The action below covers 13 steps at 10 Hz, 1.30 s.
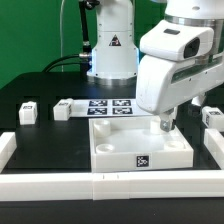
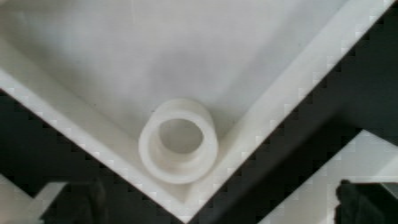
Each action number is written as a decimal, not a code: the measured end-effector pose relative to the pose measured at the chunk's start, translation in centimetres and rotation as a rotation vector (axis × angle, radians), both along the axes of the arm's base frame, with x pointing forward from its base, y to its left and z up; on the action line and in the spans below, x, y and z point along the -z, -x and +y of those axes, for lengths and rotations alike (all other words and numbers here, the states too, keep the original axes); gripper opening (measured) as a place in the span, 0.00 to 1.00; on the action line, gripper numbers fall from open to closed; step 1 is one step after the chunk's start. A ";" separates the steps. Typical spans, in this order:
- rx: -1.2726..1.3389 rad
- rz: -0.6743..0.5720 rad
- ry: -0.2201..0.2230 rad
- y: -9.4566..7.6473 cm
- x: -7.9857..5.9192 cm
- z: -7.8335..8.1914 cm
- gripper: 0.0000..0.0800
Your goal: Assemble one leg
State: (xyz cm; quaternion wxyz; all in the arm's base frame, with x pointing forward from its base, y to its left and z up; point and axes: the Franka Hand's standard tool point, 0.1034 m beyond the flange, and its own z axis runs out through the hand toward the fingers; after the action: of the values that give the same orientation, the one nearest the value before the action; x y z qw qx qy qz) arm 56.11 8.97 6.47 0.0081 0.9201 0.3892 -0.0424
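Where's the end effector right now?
In the exterior view, the end effector sits right of centre, over the white panel's rear corner on that view's right, just beside the marker board.

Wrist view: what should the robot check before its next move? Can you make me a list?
1. Jaws lined up over the corner hole: not yet, they are off to its side.
2. Jaws open or shut: open.
3. Corner hole empty: ok.
4. Panel lying flat: ok.
5. A loose leg ready to fetch: ok, it lies free at the exterior view's left.
6. Arm clear of that leg: ok, it is over the panel's far corner.
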 end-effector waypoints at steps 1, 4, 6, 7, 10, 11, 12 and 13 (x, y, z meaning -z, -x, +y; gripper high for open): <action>0.000 0.000 0.000 0.0 0.0 0.0 0.81; 0.001 0.001 -0.001 0.1 0.0 0.0 0.81; 0.001 0.002 -0.001 0.1 0.1 0.0 0.81; 0.001 0.002 -0.001 0.1 0.1 0.0 0.81; -0.020 -0.009 -0.006 0.1 0.1 -0.1 0.81; -0.123 -0.074 -0.035 1.6 0.5 -0.9 0.81; -0.191 -0.070 -0.042 4.2 1.1 -2.4 0.81; -0.297 -0.077 -0.047 5.1 1.3 -3.3 0.81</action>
State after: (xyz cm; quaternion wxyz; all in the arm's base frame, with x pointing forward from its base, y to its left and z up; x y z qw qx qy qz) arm 51.06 5.66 5.13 0.0076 0.8532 0.5214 0.0036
